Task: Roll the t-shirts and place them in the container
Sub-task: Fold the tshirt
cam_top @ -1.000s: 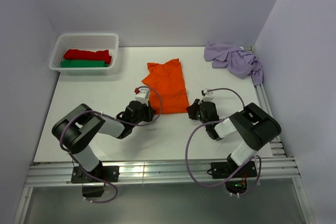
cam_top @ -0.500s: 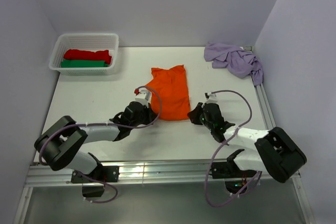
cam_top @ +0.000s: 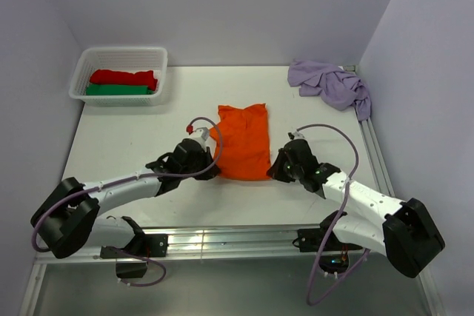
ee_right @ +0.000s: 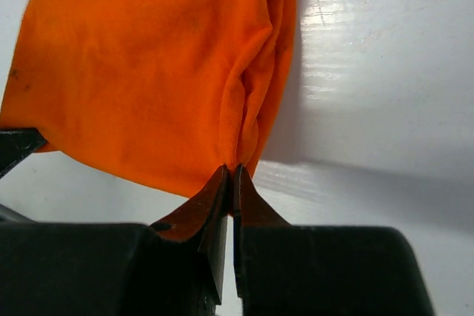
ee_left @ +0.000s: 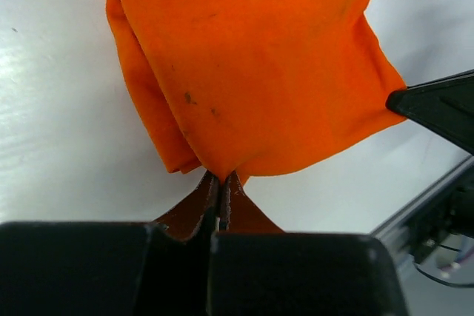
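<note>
Fingers pinching orange t-shirt hem; arms outstretched.

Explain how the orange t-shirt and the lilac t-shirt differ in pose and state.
The orange t-shirt lies folded mid-table; the lilac t-shirt sits crumpled at the far right corner. The left gripper and right gripper pinch the orange t-shirt's near corners; the lilac t-shirt is untouched. The lilac one rests on the table; the orange one's near edge is held up off it.

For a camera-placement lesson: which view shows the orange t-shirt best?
Top external: the orange t-shirt shows whole. The left wrist view gives only its near part, pinched by the left gripper; the right wrist view likewise, by the right gripper.
</note>
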Tool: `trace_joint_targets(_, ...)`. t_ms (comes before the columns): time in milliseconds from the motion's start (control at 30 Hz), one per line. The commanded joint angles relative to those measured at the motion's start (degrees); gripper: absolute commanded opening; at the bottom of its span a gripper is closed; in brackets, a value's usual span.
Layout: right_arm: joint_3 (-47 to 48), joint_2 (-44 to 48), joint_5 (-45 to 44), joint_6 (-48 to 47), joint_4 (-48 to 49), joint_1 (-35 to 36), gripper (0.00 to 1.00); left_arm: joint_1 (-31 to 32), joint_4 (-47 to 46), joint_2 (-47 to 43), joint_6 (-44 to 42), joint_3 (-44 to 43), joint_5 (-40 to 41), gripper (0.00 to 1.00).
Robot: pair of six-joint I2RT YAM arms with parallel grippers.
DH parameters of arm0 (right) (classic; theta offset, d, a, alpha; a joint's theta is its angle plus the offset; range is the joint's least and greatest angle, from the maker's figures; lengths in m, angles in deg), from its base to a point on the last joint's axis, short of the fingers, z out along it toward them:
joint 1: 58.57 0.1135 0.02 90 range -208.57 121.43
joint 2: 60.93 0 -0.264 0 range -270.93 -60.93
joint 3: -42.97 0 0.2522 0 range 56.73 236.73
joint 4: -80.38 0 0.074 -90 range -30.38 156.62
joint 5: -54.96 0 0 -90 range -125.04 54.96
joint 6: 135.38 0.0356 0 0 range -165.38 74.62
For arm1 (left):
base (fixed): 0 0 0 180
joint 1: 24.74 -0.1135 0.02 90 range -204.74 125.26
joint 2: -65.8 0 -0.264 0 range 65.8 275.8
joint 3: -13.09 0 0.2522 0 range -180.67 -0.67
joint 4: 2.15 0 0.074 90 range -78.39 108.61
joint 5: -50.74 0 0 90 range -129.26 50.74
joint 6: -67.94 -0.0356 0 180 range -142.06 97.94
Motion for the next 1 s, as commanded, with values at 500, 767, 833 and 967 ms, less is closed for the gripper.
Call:
trace_joint_targets(500, 20.00, -4.74, 5.23, -0.24, -28.76, -2.40, 0.00, -4.45, 20.18, 4.18, 7.37, -18.35, -12.33, 0.00)
trace_joint_targets(767, 27.98, -12.46, 9.01, -6.39, -30.96, -8.38, 0.00, -9.55, 21.14, 9.01, 6.76, -22.13, -15.51, 0.00)
trace_joint_targets(833, 30.36, -14.23, 9.80, -7.45, -31.67, -9.79, 0.00, -10.52, 21.49, 10.76, 6.67, -23.79, -16.47, 0.00)
trace_joint_targets(967, 34.05, -18.09, 10.68, -9.30, -32.11, -12.42, 0.00, -12.01, 22.81, 14.11, 6.32, -27.22, -17.70, 0.00)
